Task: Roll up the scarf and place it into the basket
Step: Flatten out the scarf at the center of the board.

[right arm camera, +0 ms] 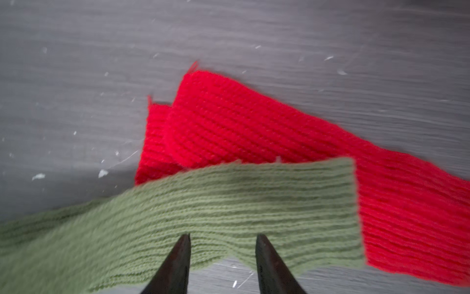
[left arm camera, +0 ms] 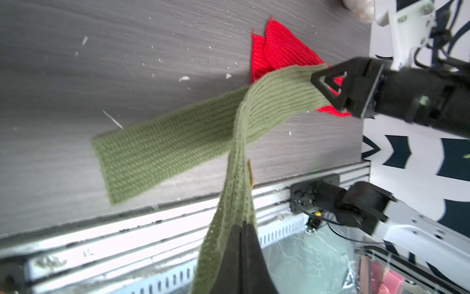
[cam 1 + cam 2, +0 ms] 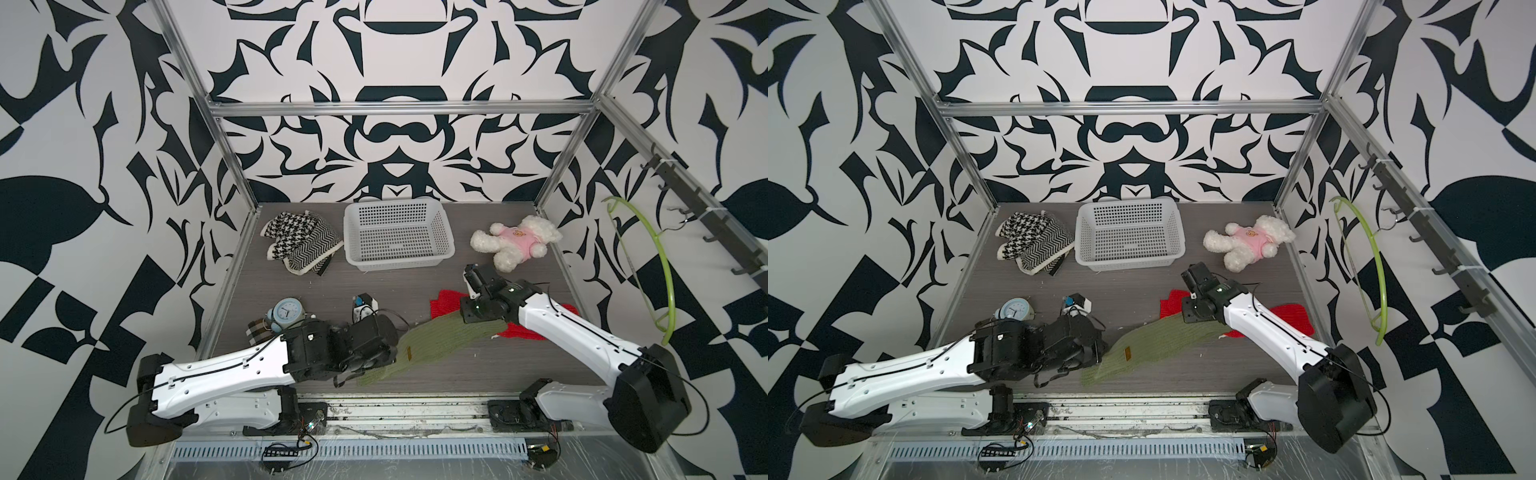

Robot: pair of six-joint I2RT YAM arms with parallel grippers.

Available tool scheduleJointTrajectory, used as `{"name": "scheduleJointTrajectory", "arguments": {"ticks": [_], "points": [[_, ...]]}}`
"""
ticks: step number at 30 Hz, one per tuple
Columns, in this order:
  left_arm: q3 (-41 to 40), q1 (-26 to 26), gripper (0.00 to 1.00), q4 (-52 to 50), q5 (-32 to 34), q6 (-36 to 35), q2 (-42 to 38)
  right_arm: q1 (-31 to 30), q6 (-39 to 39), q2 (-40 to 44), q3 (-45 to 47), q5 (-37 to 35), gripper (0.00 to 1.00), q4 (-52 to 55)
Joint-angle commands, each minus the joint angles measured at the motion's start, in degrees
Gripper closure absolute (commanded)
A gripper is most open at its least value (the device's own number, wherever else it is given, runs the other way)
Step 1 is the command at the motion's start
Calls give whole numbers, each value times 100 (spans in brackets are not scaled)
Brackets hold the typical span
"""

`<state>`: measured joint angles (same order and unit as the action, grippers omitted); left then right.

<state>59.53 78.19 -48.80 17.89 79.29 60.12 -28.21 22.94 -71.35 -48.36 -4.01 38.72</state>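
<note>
The scarf (image 3: 440, 338) (image 3: 1154, 345) is green knit and lies slantwise across the near half of the table. My left gripper (image 2: 243, 229) is shut on its long edge, and a fold of the scarf (image 2: 165, 152) rises from the table to the jaws. My right gripper (image 1: 222, 238) stands open, its fingertips (image 1: 184, 241) down at the edge of the scarf's (image 1: 229, 203) far end, which overlaps a red scarf (image 1: 254, 122) (image 3: 446, 301). The white perforated basket (image 3: 403, 261) (image 3: 1129, 261) stands at the back centre with nothing in it.
A plush bear in pink (image 3: 515, 241) lies right of the basket. Black-and-white scarves (image 3: 301, 245) lie to its left. A blue alarm clock (image 3: 286, 311) and a small white-and-blue object (image 3: 363, 305) sit by my left arm. A green hanger (image 3: 660, 266) hangs on the right wall.
</note>
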Motion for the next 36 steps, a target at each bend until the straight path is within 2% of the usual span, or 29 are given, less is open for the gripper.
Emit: {"name": "scheduleJointTrajectory", "arguments": {"ticks": [1, 3, 5, 7, 10, 13, 15, 17, 18, 19, 21, 22, 24, 26, 28, 29, 32, 36], "points": [[-718, 34, 100, -795, 642, 1087, -212, 203, -88, 51, -119, -83, 55, 35], [-1640, -392, 100, -258, 604, 1247, -644, 245, -104, -85, -208, -31, 55, 64], [-2475, -1196, 100, 320, 145, 1013, -1010, 246, -123, -194, -290, 38, 55, 91], [-3069, -1791, 100, 765, 75, 738, -1359, 247, -123, -214, -293, 118, 55, 76], [-3409, -2539, 100, 1227, -38, 54, -1624, 246, -81, -184, -243, 252, 55, 23], [-3279, -3019, 100, 1480, -513, -589, -1364, 239, -53, -188, -228, 304, 56, 22], [-3114, -3056, 99, 1531, -731, -831, -924, 242, -63, -215, -242, 313, 56, 37], [-3040, -3056, 90, 1669, -942, -963, -525, 237, -59, -238, -244, 362, 56, 10], [-3019, -3056, 78, 1750, -1027, -1023, -348, 230, -32, -269, -242, 408, 56, -19], [-3003, -3056, 59, 1821, -1072, -1067, -227, 208, -33, -288, -241, 460, 56, -47], [-2945, -3056, 27, 1856, -1020, -1148, -167, 138, -18, -367, -236, 446, 56, -51], [-2889, -3056, 17, 1789, -937, -1196, -205, 113, -18, -407, -228, 445, 56, -39], [-2745, -3056, 12, 1436, -690, -1222, -382, 30, 1, -479, -181, 445, 57, -49], [-2732, -3055, 11, 1059, -616, -1157, -607, -60, 7, -521, -126, 445, 57, -64], [-2917, -3007, 14, 943, -818, -1003, -842, -180, 38, -546, -60, 470, 57, -129], [-3003, -2932, 18, 1002, -949, -953, -926, -247, 53, -564, -37, 480, 57, -164], [-3132, -2316, 25, 1219, -1057, -642, -942, -442, 77, -682, -58, 447, 58, -198], [-2891, -1642, 25, 1569, -1167, -319, -231, -478, 114, -766, -145, 342, 58, -179]]}}
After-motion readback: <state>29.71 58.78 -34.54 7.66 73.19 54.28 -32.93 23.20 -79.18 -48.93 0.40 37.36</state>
